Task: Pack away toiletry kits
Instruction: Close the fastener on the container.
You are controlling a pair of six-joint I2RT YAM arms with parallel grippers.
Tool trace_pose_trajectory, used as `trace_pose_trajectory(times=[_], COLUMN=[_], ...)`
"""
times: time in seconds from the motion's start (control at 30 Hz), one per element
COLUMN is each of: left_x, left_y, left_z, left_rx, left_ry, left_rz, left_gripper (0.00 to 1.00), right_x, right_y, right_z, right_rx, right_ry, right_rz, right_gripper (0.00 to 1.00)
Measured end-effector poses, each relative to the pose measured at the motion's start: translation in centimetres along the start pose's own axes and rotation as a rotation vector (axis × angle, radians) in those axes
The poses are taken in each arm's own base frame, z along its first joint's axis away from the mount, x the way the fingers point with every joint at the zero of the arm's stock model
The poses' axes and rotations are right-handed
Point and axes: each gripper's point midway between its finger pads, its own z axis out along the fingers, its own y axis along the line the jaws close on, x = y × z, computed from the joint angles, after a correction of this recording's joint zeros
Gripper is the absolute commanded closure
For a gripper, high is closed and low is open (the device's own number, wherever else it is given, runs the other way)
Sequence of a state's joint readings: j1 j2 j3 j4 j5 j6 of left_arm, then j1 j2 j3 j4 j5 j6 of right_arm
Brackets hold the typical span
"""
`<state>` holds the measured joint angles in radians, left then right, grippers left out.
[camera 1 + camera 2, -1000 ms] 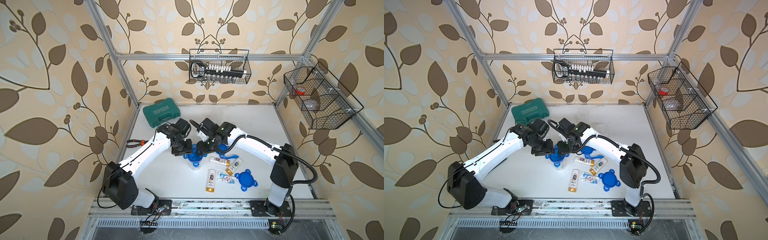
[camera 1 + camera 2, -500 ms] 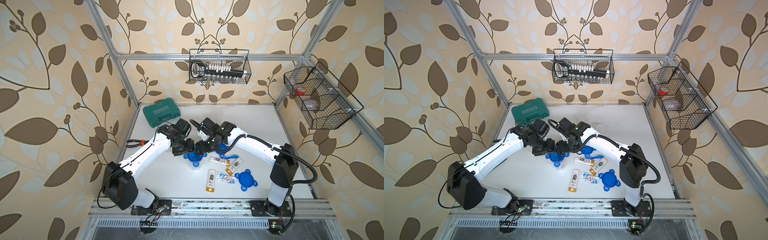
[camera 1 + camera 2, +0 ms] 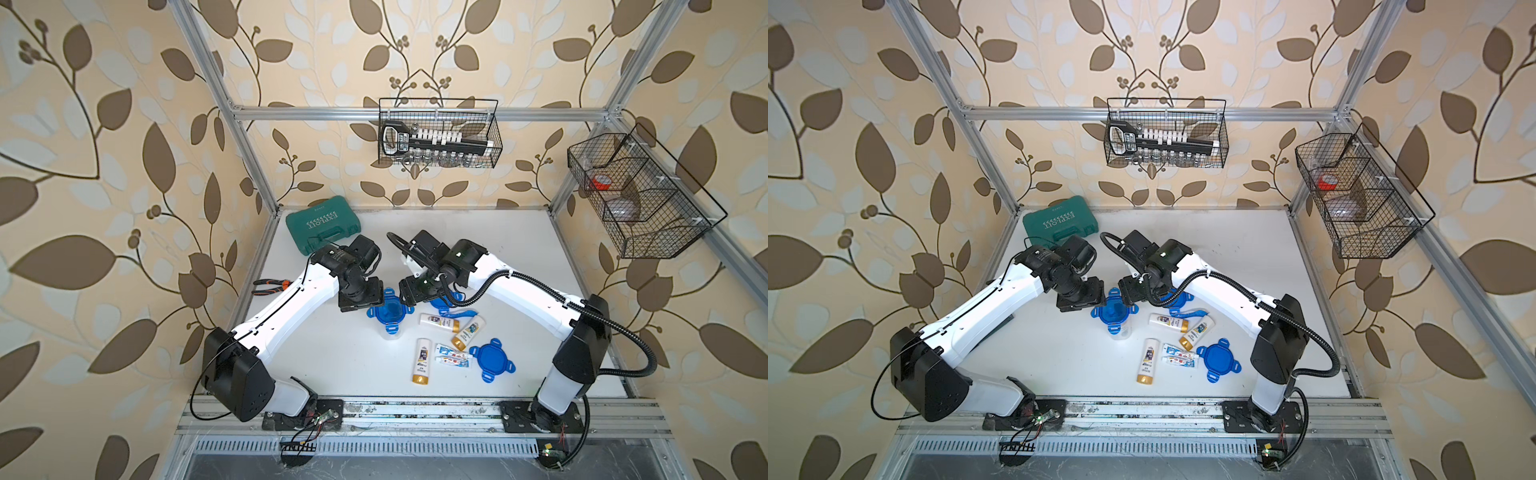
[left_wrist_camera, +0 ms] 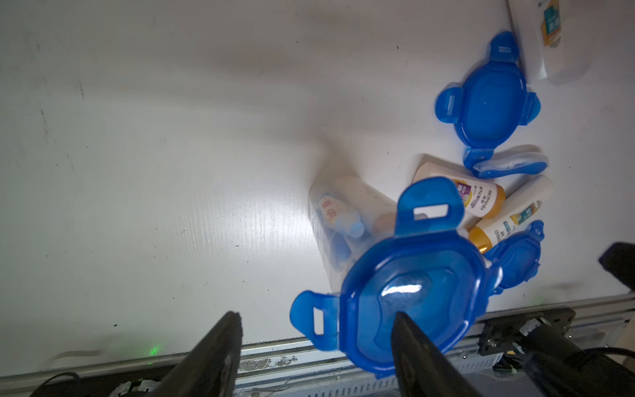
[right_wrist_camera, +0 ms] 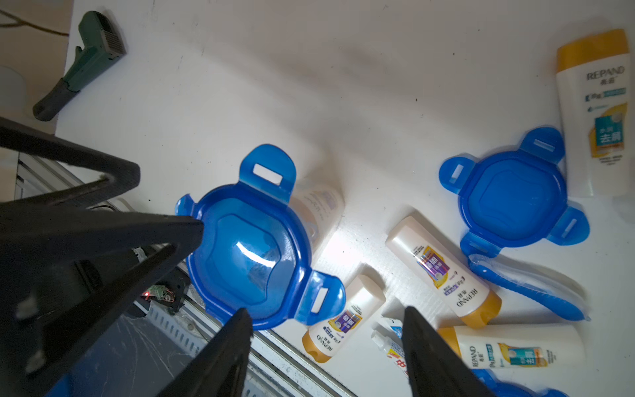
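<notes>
A clear jar (image 4: pixel 343 220) stands mid-table with a blue four-tab lid (image 3: pixel 387 313) (image 3: pixel 1113 311) (image 4: pixel 409 295) (image 5: pixel 247 254) on it and toiletries inside. My left gripper (image 3: pixel 361 297) (image 3: pixel 1084 297) (image 4: pixel 316 330) is open at the lid's left edge, with one tab between its fingers. My right gripper (image 3: pixel 409 293) (image 3: pixel 1129 291) (image 5: pixel 326 319) is open at the lid's right edge, holding nothing. Loose beside the jar lie gold-capped bottles (image 3: pixel 422 359) (image 5: pixel 443 271), toothpaste tubes (image 3: pixel 453 356), a blue toothbrush (image 5: pixel 536 288) and a spare lid (image 3: pixel 491 359) (image 5: pixel 508 199).
A green tool case (image 3: pixel 324 224) lies at the back left and pliers (image 3: pixel 270 286) at the left edge. Another blue lid (image 3: pixel 446 299) sits under my right arm. Wire baskets hang on the back wall (image 3: pixel 438 133) and the right wall (image 3: pixel 640 195).
Both grippers have widened their jaws at the lidded jar. The arms have hardly moved, and the loose items lie as before.
</notes>
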<state>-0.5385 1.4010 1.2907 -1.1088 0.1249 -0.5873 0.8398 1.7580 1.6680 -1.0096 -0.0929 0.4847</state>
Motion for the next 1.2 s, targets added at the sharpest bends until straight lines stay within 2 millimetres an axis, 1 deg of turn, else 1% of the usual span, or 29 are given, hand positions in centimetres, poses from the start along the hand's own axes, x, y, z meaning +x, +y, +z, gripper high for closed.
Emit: trace_pose_trajectory(times=[0.13,0.33,0.47,0.63,0.8,1.03,1.13,1.2], left_x=[0.4,0.6,0.9,1.3,1.2,1.1,1.2,1.1], left_y=[-0.4,-0.7,-0.6,-0.8,-1.5,-2.3,-2.4,-2.4], left_z=[-0.1,0.1,0.8,1.4,1.8,2.1,2.1,2.2], left_rx=[0.012,0.025,0.025,0.041,0.082,0.127,0.131,0.134], left_ry=[0.003,0.014,0.029,0.052,0.055,0.062,0.063,0.062], left_rz=[0.003,-0.004,-0.008,-0.011,-0.022,-0.031,-0.041,-0.045], left_gripper=[0.38,0.42,0.43,0.43,0.44,0.45,0.46,0.46], right_x=[0.4,1.3,1.8,1.7,2.1,2.0,2.0,2.0], right_y=[0.5,0.4,0.5,0.9,1.0,0.8,0.8,0.7], right_z=[0.3,1.5,2.2,2.6,3.3,3.4,3.4,3.5], right_rx=[-0.022,-0.034,-0.05,-0.083,-0.105,-0.125,-0.127,-0.129], right_ry=[0.013,0.043,0.063,0.063,0.081,0.087,0.088,0.09], right_rz=[0.002,0.015,0.022,0.034,0.05,0.074,0.075,0.076], right_gripper=[0.37,0.43,0.44,0.45,0.48,0.55,0.54,0.49])
